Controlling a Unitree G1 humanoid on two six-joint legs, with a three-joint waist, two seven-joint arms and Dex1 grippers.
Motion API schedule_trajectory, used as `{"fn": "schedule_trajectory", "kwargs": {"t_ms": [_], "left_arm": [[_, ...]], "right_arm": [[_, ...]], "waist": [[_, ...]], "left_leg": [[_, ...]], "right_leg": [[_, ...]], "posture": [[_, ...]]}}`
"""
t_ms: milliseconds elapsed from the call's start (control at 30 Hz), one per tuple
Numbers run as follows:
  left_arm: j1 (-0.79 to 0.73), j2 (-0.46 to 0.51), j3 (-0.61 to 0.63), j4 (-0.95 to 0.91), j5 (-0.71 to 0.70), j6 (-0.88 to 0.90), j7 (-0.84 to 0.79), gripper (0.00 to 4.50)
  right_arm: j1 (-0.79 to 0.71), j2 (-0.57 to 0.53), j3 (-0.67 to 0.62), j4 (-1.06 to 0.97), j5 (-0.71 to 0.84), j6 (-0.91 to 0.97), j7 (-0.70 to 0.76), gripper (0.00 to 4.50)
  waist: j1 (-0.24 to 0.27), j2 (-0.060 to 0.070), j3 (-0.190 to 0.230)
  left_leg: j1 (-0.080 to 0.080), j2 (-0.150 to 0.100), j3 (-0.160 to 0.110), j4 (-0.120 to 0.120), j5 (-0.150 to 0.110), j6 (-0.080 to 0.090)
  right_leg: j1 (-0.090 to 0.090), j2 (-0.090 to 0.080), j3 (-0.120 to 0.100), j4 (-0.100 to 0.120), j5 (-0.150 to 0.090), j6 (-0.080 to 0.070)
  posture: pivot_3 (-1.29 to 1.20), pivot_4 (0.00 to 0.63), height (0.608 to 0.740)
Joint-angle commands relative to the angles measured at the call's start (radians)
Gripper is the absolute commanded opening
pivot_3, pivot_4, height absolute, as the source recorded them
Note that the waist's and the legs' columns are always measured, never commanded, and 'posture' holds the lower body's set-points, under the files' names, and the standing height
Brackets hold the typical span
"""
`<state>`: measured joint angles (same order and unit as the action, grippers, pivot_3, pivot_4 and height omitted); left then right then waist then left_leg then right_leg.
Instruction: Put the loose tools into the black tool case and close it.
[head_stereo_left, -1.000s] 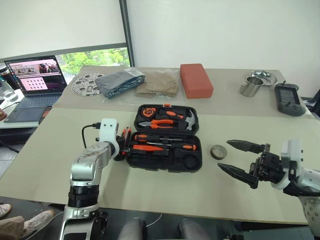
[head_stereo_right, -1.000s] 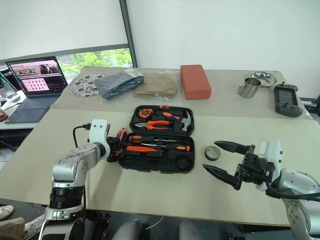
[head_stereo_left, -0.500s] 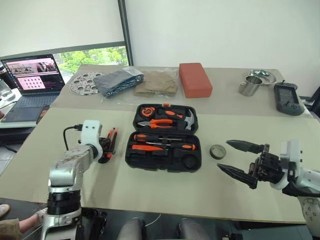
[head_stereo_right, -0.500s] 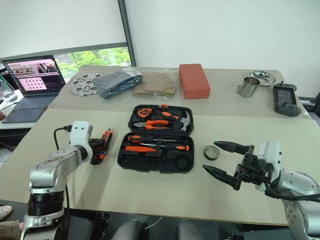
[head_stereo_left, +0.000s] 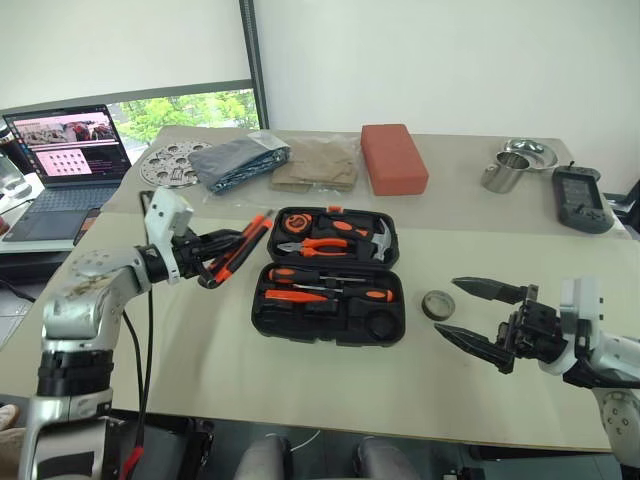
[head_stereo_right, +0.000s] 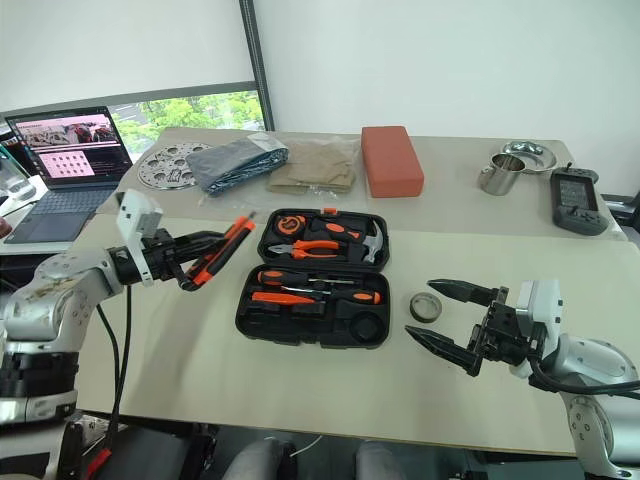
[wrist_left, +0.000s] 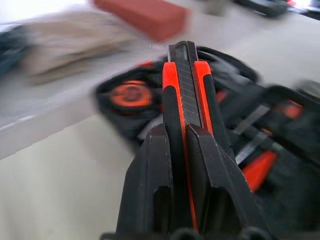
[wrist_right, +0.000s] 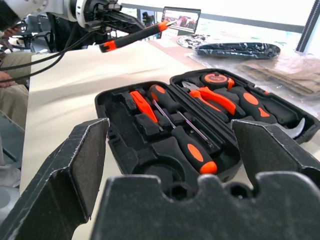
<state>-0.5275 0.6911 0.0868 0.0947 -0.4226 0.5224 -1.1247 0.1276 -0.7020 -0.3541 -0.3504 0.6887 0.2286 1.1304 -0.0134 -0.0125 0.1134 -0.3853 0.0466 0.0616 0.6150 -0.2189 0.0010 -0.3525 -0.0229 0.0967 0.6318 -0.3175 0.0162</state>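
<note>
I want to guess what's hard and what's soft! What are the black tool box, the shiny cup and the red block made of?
The black tool case looks like hard matte plastic, judging by its moulded slots. The cup seems to be polished steel, since it gleams silver. The red-orange block is harder to tell: its dull surface and soft-edged brick shape suggest foam or rubber.

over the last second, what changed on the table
The left gripper, shut on the utility knife, lifted it off the table beside the tool case and now holds it raised, pointing toward the case. The right gripper stayed open near the tape roll.
</note>
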Motion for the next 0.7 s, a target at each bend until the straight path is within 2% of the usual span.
{"fn": "schedule_trajectory", "kwargs": {"t_ms": [33, 133, 200, 467, 700], "left_arm": [[-0.103, 0.016, -0.101, 0.118, 0.059, -0.16, -0.174, 0.06], [-0.226, -0.034, -0.265, 0.294, 0.213, -0.407, -0.282, 0.06], [-0.283, -0.075, -0.308, 0.375, 0.248, -0.483, -0.316, 0.06], [-0.394, -0.207, -0.395, 0.516, 0.311, -0.629, -0.413, 0.06], [-0.346, -0.227, -0.441, 0.462, 0.343, -0.632, -0.449, 0.06]], "right_arm": [[-0.01, -0.013, -0.021, -0.015, 0.009, -0.02, 0.01, 4.5], [0.048, 0.005, -0.053, -0.065, 0.019, -0.029, -0.004, 4.5], [0.077, 0.016, -0.064, -0.086, 0.022, -0.033, -0.013, 4.5], [0.172, 0.038, -0.119, -0.149, 0.035, -0.039, -0.04, 4.5], [0.226, 0.042, -0.143, -0.2, 0.049, -0.023, -0.061, 4.5]], "waist": [[0.002, 0.001, -0.001], [0.009, 0.002, -0.001], [0.018, 0.001, -0.001], [0.013, -0.001, 0.001], [-0.004, -0.002, 0.002]], "left_leg": [[-0.001, 0.0, 0.0, 0.0, 0.0, 0.0], [-0.003, -0.003, 0.0, 0.0, 0.0, 0.0], [-0.003, -0.003, 0.0, 0.0, 0.0, 0.0], [-0.005, -0.003, 0.0, 0.0, 0.0, 0.001], [-0.004, -0.003, -0.002, 0.001, 0.0, 0.001]], "right_leg": [[0.0, 0.0, 0.0, 0.0, 0.0, 0.0], [0.0, 0.0, -0.001, -0.003, 0.0, 0.0], [0.0, 0.0, 0.0, -0.003, 0.0, 0.001], [-0.001, 0.003, 0.001, -0.003, 0.0, 0.001], [0.0, 0.003, 0.002, -0.001, 0.0, 0.001]], "posture": [[0.0, 0.15, 0.74], [0.0, 0.15, 0.74], [0.0, 0.15, 0.74], [0.0, 0.15, 0.74], [0.0, 0.15, 0.74]]}}
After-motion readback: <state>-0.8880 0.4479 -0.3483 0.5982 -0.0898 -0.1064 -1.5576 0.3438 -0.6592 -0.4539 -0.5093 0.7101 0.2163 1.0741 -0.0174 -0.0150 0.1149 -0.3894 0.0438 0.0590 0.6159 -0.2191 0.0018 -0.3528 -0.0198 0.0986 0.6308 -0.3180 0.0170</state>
